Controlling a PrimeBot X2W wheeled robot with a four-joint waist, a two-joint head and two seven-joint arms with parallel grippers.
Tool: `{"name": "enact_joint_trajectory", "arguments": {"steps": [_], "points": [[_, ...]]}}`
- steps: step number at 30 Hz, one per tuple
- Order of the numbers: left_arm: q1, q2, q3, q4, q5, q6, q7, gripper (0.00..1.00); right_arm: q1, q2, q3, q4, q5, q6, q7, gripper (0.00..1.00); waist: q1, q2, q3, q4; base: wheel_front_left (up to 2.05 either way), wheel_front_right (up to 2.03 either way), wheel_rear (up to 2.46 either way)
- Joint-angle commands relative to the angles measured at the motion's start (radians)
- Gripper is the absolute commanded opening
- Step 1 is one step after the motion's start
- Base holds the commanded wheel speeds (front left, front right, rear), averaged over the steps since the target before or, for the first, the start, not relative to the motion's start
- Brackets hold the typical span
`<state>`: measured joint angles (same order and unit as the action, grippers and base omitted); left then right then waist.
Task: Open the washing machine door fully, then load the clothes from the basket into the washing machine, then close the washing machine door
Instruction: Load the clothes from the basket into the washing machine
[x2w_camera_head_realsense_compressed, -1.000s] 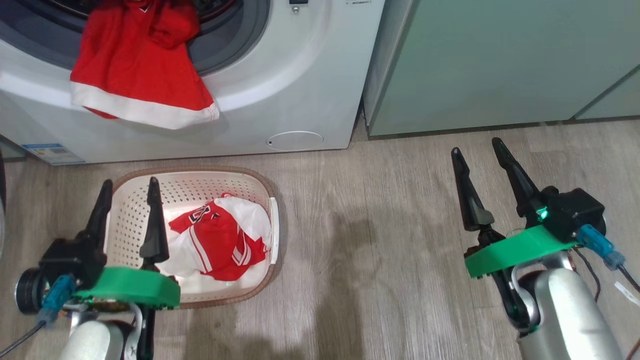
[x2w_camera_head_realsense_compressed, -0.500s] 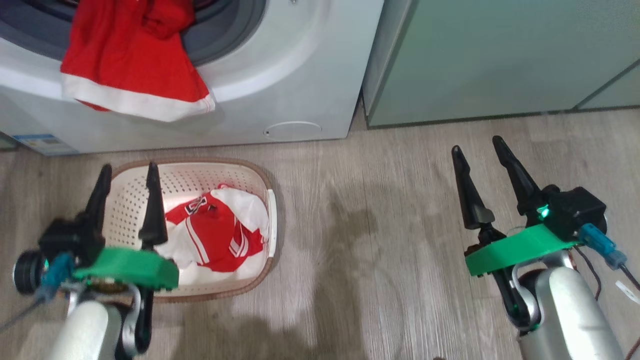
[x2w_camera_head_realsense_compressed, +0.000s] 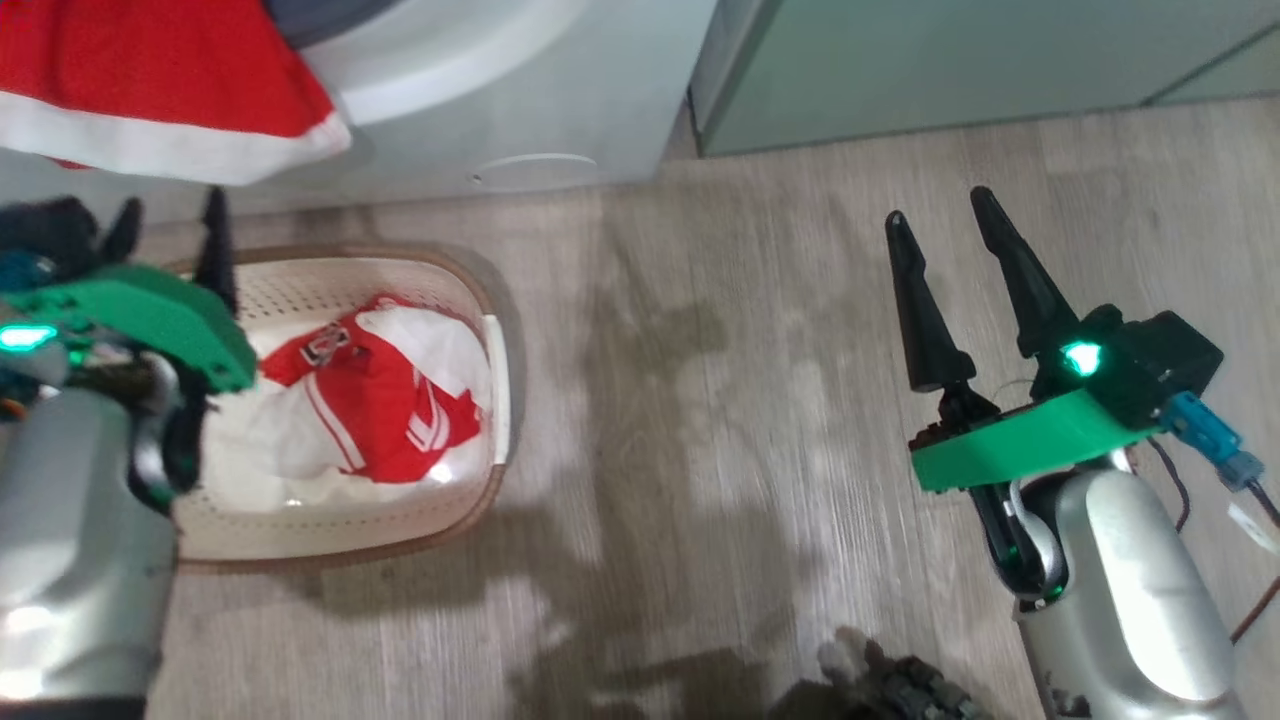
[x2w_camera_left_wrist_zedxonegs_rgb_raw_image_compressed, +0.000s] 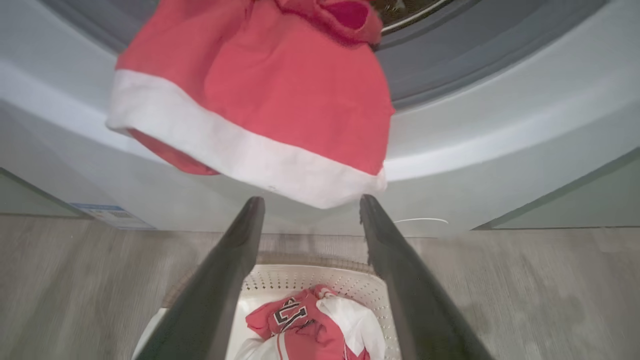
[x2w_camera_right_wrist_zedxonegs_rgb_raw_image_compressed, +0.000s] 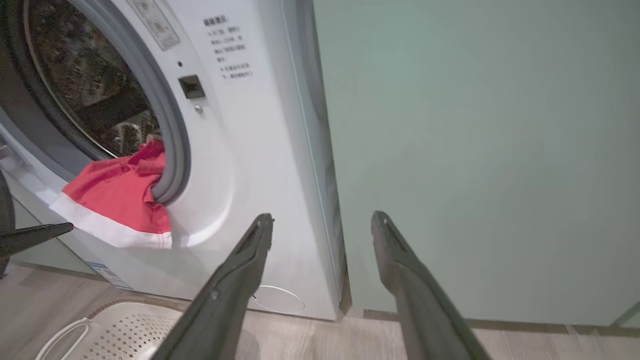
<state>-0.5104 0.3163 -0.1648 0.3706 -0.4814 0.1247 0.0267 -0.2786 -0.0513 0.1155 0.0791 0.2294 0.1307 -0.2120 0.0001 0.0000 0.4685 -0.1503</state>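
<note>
Grey floor (x2w_camera_head_realsense_compressed: 700, 420) held the basket (x2w_camera_head_realsense_compressed: 330, 285) just below the open, empty left claw (x2w_camera_left_wrist_zedxonegs_rgb_raw_image_compressed: 312, 199), its soft, light clothes (x2w_camera_head_realsense_compressed: 375, 400) probably best pinched at a raised fold; right claw (x2w_camera_head_realsense_compressed: 937, 205) stood open too.

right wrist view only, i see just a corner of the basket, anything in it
Observer: Yes, a red and white garment lies in the basket.
Operator: and on the left, anything held
Observer: No, the left gripper is open and empty, over the basket.
Operator: where does it point
Observer: At the white hem of the hanging garment that droops from the washer.
</note>
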Motion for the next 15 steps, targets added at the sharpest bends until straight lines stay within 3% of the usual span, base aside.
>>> {"name": "enact_joint_trajectory", "arguments": {"steps": [1, 15], "points": [[-0.052, 0.050, 0.050, 0.014, -0.013, -0.009, 0.010, 1.00, -0.010, 0.001, 0.027, -0.021, 0.013, 0.000, -0.017, 1.00, -0.0001, 0.0000, 0.040, -0.031, 0.00, 0.00, 0.00], [-0.291, 0.111, 0.112, 0.347, -0.083, -0.082, -0.018, 1.00, -0.063, 0.001, 0.054, 0.027, 0.056, 0.000, -0.048, 1.00, -0.0001, 0.0000, 0.118, -0.073, 0.00, 0.00, 0.00]]}}
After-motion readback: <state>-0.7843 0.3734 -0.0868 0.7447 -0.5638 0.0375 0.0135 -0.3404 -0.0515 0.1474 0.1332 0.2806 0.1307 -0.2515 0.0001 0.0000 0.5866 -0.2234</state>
